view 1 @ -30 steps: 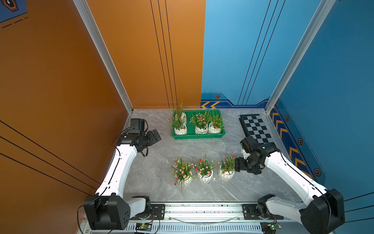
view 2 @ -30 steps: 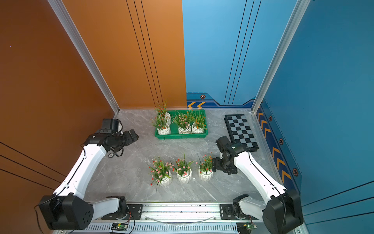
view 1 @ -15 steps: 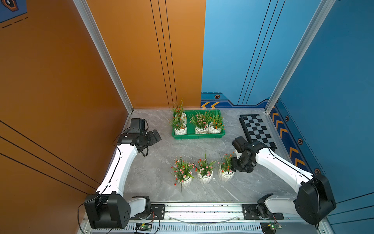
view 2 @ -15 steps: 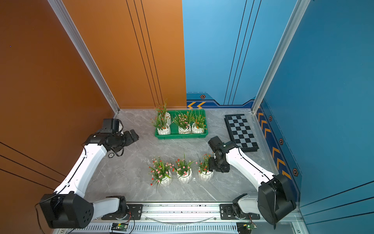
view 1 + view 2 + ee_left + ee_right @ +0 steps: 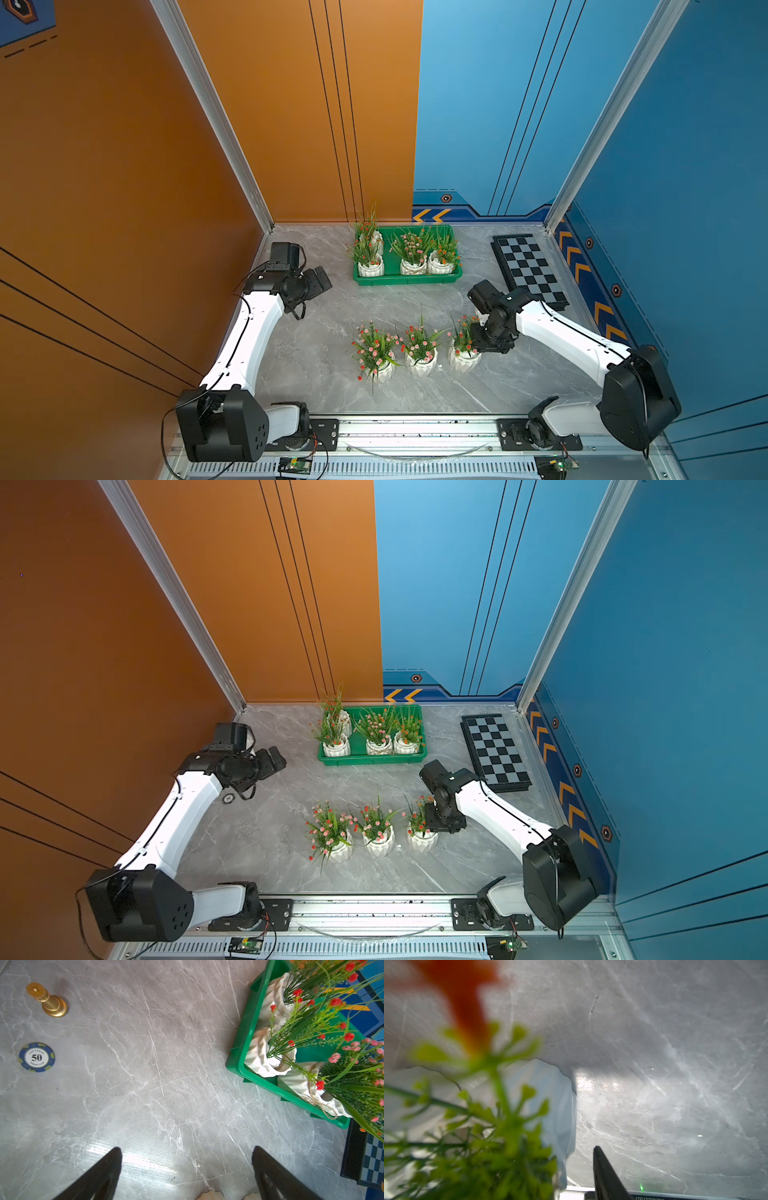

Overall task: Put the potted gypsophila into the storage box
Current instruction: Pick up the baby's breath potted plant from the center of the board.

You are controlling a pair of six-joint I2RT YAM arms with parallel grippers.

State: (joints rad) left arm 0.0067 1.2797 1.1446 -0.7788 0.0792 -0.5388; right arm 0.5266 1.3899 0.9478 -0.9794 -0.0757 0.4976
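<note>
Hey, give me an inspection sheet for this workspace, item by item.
Surface: grey marble table, nothing spilled that I can see.
Job's things: storage box holds four potted gypsophila; three more stand in a row on the table.
Clutter: chequered board, gold chess piece, poker chip.
Grippers: left claw open over bare table; right claw at the end pot, grip unclear.
Cables: black cable loops at the left wrist.
Surroundings: orange wall, blue wall.
</note>
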